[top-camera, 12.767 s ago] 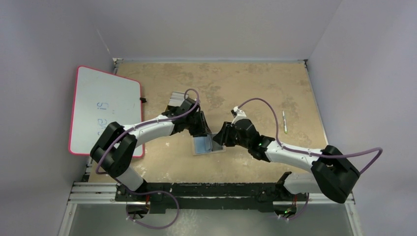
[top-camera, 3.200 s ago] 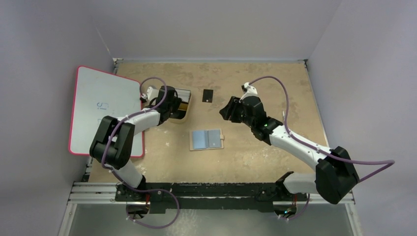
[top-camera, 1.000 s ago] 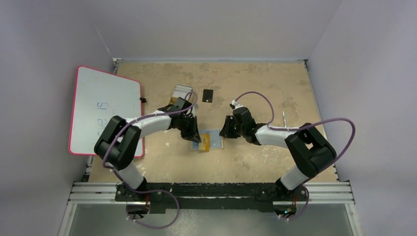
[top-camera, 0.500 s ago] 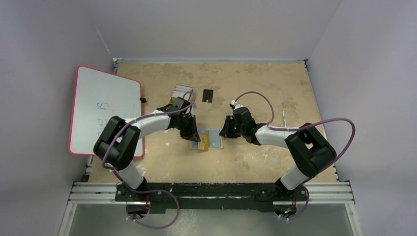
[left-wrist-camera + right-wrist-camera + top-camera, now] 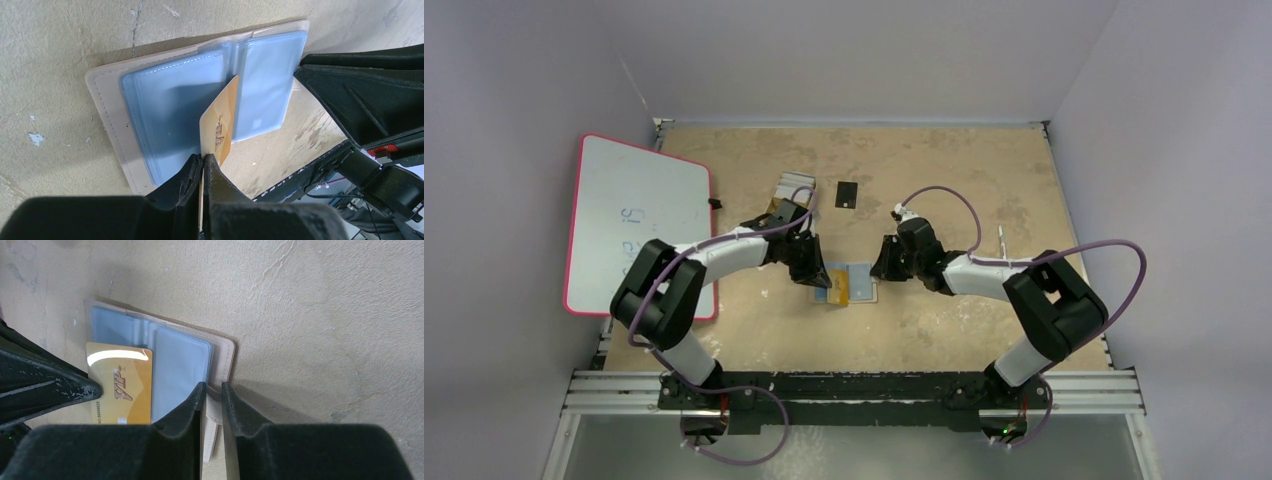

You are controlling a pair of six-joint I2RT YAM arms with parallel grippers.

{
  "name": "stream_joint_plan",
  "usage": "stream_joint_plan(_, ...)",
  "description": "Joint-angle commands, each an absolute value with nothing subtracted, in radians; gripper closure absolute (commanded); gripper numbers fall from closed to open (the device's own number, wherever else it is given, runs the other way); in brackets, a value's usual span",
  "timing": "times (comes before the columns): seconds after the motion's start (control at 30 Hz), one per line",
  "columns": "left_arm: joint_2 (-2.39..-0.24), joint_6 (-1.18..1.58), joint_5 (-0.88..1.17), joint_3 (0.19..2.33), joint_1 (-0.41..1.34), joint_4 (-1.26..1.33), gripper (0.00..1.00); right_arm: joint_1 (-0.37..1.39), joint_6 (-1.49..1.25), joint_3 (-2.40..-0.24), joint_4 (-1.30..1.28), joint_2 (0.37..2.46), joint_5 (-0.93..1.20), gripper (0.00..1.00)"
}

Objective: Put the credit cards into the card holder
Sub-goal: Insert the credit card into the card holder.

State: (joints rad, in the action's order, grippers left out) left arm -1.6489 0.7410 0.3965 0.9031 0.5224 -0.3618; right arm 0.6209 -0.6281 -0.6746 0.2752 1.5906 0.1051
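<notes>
**Gold card held edge-on over the open card holder**

The left gripper [image 5: 204, 162] is clamped on one end of the gold card [image 5: 220, 127], which looks thin, stiff and slick. Its free end is at the centre fold of the card holder [image 5: 165, 107], which lies open on the desk [image 5: 75, 30]. The right gripper [image 5: 212, 387] pinches the soft tan edge flap, probably the best hold, since the limp, light card holder would likely slide.

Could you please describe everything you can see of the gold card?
The gold card is thin, glossy orange-gold plastic with rounded corners, printed VIP with small digits beside it. The left gripper pinches one edge. The card is tilted up on edge above the open card holder, its far edge at the holder's blue-grey pockets near the fold. Whether it has entered a pocket cannot be told.
</notes>
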Motion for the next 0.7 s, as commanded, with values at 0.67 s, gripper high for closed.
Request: stream_joint_plan(0.67, -1.716, 0.724, 0.372, 0.99, 0.511, -0.304, 1.0, 0.622, -0.616, -0.675, 0.308, 1.615, 0.133, 0.82)
